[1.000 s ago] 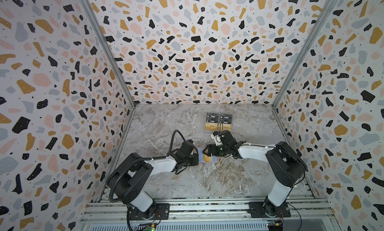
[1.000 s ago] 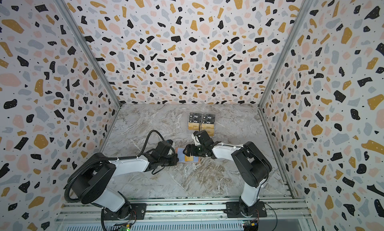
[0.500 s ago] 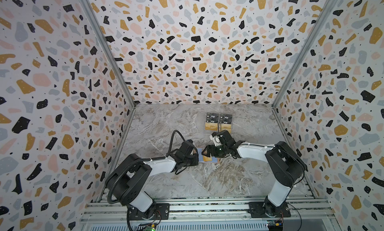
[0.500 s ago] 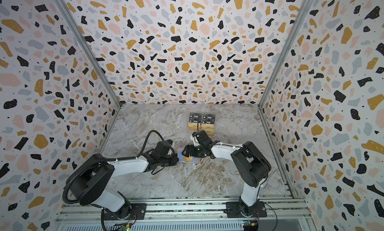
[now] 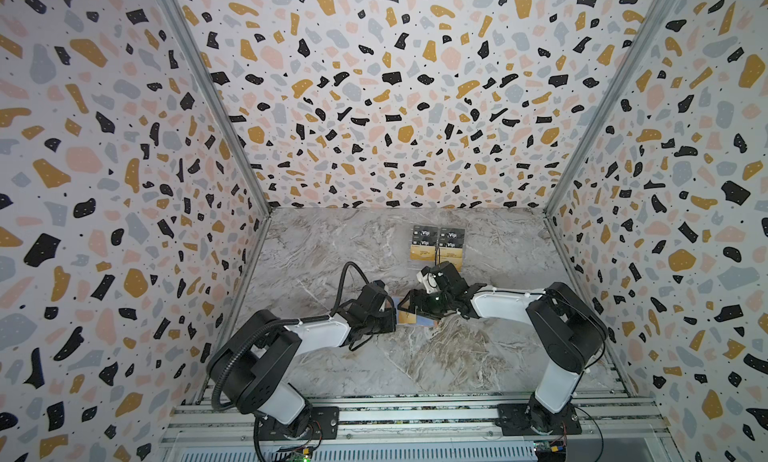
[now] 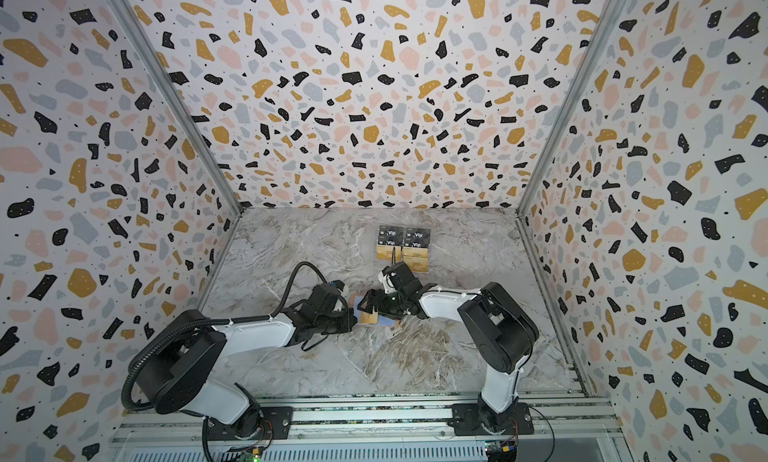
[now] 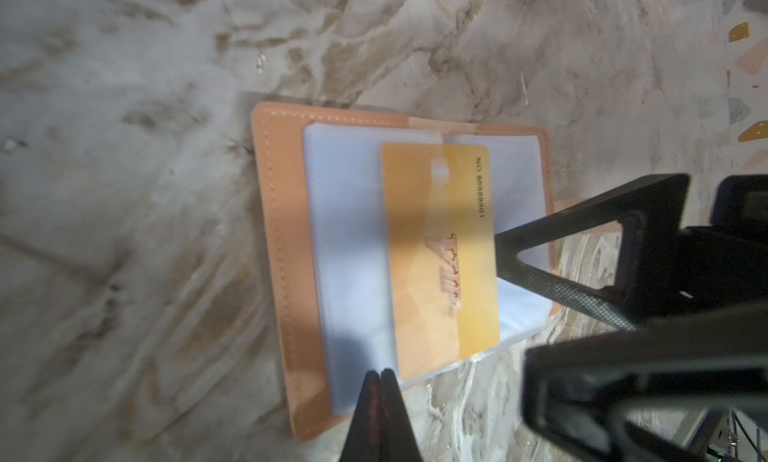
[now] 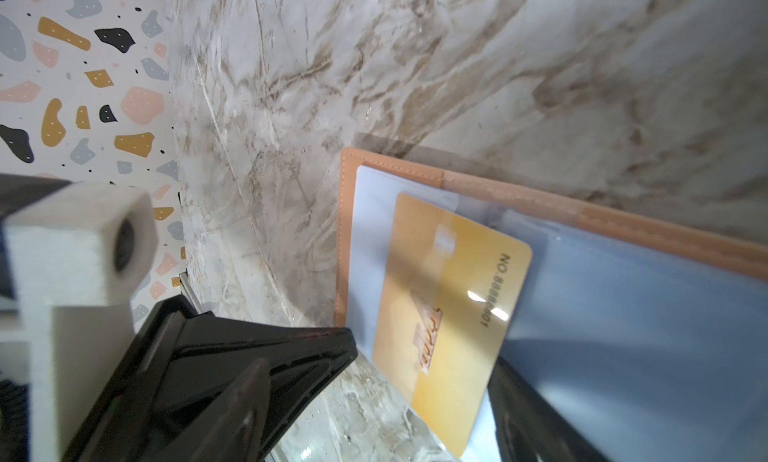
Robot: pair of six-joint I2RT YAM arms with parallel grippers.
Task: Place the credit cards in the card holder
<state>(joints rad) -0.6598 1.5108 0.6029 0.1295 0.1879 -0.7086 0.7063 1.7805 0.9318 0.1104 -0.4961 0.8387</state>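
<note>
One gold card (image 7: 436,252) lies across the open card holder (image 7: 274,231). Most of its width is tucked under a pale clear plastic sleeve (image 7: 349,231), with a brighter strip along its numbered long edge left bare. The card holder lies flat and spread open on the marbled surface (image 5: 415,368), tan stitched cover down and sleeves up, between the two arms. The left end effector (image 7: 379,377) is closed tight with nothing between its tips, and it points at the sleeve's edge just beside a corner of the gold card; I cannot tell whether it presses down. From the holder's other side comes the right end effector (image 8: 426,352), spread wide and gripping nothing. One fingertip (image 7: 505,241) rests against the card's numbered edge, and the other finger sits off the card over the holder's border. Beyond the card holder, toward the back wall, the remaining credit cards (image 5: 436,246) lie well apart from it in two columns side by side, black ones lettered "Vip" overlapping gold ones; both top views show them (image 6: 403,246). Around the card holder the surface runs out to speckled terrazzo-patterned walls (image 5: 374,106) on three sides.
</note>
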